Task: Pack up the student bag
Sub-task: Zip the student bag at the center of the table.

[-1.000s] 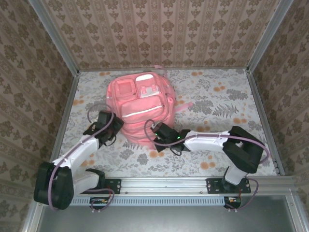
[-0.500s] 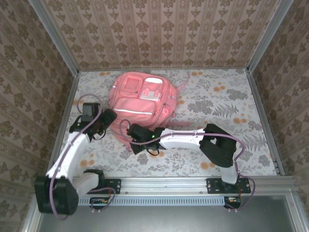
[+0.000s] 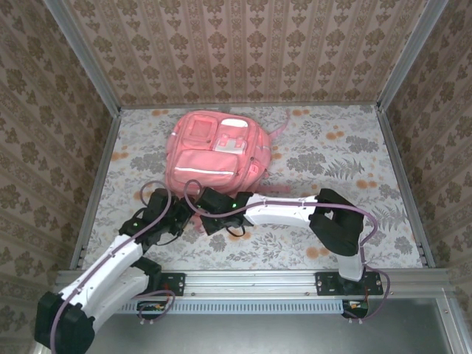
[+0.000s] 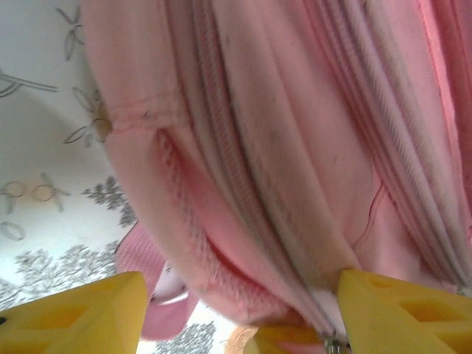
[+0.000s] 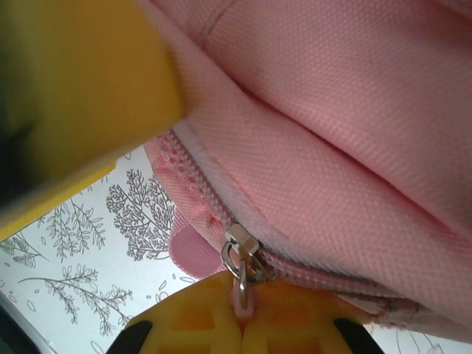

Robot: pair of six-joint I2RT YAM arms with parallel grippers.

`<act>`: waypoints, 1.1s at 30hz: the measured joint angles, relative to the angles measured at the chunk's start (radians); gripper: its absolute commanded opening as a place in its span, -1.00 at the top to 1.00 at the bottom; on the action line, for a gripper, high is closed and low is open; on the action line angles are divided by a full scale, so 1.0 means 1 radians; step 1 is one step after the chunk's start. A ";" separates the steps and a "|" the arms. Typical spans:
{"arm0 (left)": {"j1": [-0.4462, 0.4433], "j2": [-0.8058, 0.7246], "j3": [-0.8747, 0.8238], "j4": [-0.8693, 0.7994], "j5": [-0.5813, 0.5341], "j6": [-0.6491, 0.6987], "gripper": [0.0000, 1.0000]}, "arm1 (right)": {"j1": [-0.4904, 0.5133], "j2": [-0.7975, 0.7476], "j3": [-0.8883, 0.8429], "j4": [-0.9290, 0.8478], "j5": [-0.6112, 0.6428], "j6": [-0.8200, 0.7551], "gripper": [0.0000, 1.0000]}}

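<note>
The student bag is a large pink backpack lying flat at the back centre of the table, pockets up. Both grippers meet at its near edge. My right gripper is shut on the pink tab of the bag's zipper pull, pinched between its yellow fingers. My left gripper stands open just to the left, its wide-apart yellow fingers straddling the bag's bottom seam. Pink fabric bulges between them, and the right-hand finger touches the zipper tape.
A floral cloth covers the table inside papered walls. A metal rail runs along the near edge. A pink strap trails from the bag's back right. Another pink strap lies under the bag's near edge.
The bag turned a little, then held still. My right gripper slid left along its near edge. The left arm swung out left, then returned to the bag's near edge.
</note>
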 measured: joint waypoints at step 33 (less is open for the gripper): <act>-0.032 0.147 0.029 0.168 -0.084 -0.051 0.97 | -0.002 -0.038 -0.004 -0.047 -0.004 0.023 1.00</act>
